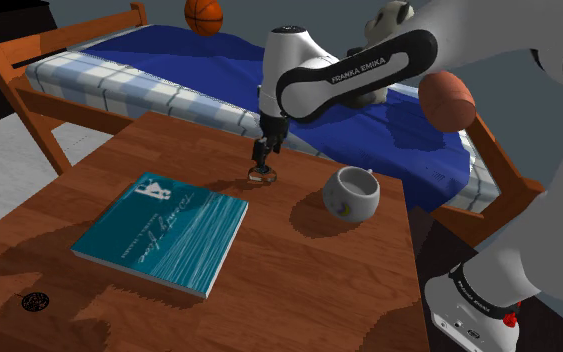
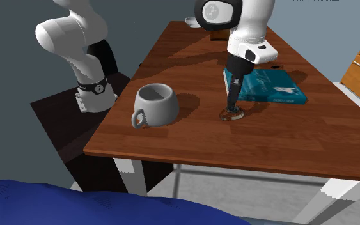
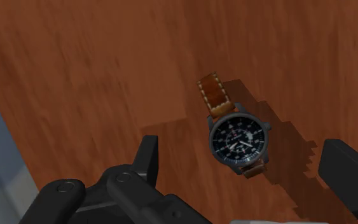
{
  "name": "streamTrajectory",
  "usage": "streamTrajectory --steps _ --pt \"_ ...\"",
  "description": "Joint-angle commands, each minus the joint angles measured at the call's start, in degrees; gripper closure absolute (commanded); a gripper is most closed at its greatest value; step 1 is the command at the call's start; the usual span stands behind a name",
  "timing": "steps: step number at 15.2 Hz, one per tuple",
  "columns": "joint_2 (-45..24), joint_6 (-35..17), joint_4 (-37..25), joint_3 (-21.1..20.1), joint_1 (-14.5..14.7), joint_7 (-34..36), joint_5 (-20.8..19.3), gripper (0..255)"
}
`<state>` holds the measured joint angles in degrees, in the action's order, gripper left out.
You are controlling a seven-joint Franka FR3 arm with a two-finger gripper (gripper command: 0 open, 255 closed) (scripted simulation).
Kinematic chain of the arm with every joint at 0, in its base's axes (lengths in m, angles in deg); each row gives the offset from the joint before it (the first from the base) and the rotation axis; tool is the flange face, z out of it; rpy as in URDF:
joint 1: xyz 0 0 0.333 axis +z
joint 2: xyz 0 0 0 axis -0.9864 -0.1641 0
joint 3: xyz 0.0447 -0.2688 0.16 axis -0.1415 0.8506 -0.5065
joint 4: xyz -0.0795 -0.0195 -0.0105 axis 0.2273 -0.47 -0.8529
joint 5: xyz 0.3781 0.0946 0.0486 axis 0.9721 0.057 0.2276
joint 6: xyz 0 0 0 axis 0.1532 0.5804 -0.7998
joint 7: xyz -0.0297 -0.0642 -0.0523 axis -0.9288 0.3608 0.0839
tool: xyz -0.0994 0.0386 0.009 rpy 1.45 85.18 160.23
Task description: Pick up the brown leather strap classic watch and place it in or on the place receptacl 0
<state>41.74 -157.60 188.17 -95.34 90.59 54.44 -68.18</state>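
A: Shoulder view first. Where's the watch?
B: The watch (image 1: 261, 179) lies on the wooden table (image 1: 299, 290), toward the far edge. It sits between the teal book (image 1: 161, 232) and the white mug (image 1: 352, 192), apart from both.
A: Gripper?
B: The gripper (image 1: 260, 163) points straight down, low, right over the watch. The finger gap is too small to judge here. Behind the table is a bed (image 1: 169, 60) with a blue cover and a basketball (image 1: 204, 15) on it.
A: Second exterior view.
B: The table (image 2: 236, 156) is seen from the bed side. The gripper (image 2: 232, 107) hangs over the watch (image 2: 232, 115), tips down at about its level. The mug (image 2: 154, 103) is to this view's left of the watch, upright, handle toward the camera, near but not touching. The book (image 2: 268, 86) lies flat beyond the watch, toward the view's right. The dark stand (image 2: 54, 118) is at the left.
A: Any contact with the watch?
B: Cannot tell from that angle.
A: Wrist view.
B: The watch (image 3: 238, 137) lies flat on the wood, dark dial up. Its brown strap with pale stitching runs out from both ends of the case. The fingers (image 3: 147, 159) stand well apart, one on each side of the watch, neither touching it.
A: So the claw?
B: The gripper (image 3: 243, 156) is spread wide and holds nothing. The watch rests on the table in the gap.
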Motion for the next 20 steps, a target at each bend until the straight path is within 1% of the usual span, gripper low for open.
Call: streamTrajectory --steps 1,9,16,17,20 --pt "-3.75 -0.19 -3.57 -0.17 0.83 0.04 -0.79 0" --pt "-7.11 -4.84 -2.2 0.37 1.28 0.73 -1.87 0" --pt "-7.11 -4.82 -2.22 0.38 1.28 0.73 -1.87 0" --pt "-7.11 -4.82 -2.22 0.38 1.28 0.73 -1.87 255" --pt "-7.12 -4.82 -2.22 0.38 1.28 0.73 -1.87 255"
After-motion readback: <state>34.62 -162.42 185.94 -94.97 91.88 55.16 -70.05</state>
